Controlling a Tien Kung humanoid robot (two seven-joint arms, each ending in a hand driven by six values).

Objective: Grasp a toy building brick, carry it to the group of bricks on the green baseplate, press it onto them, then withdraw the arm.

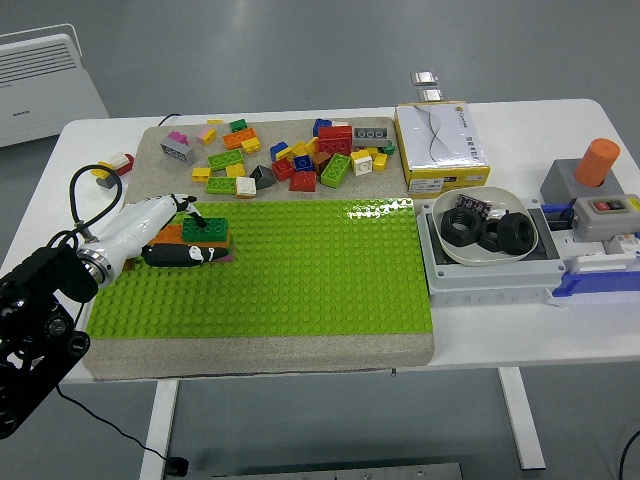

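At nine o'clock on the bright green studded plastic baseplate [300,270], the robot's white-and-black left hand [165,235] lies against the small stack of orange, dark green and purple plastic bricks [205,240]. A dark green rectangular brick [206,229] tops the stack; whether the fingers clasp it or merely press beside it cannot be told. Such a brick is probably light, rigid and smooth-sided, best pinched across opposite side walls, leaving the studs free. Loose multicoloured plastic bricks [290,158] lie scattered at twelve o'clock, beyond the baseplate's far edge.
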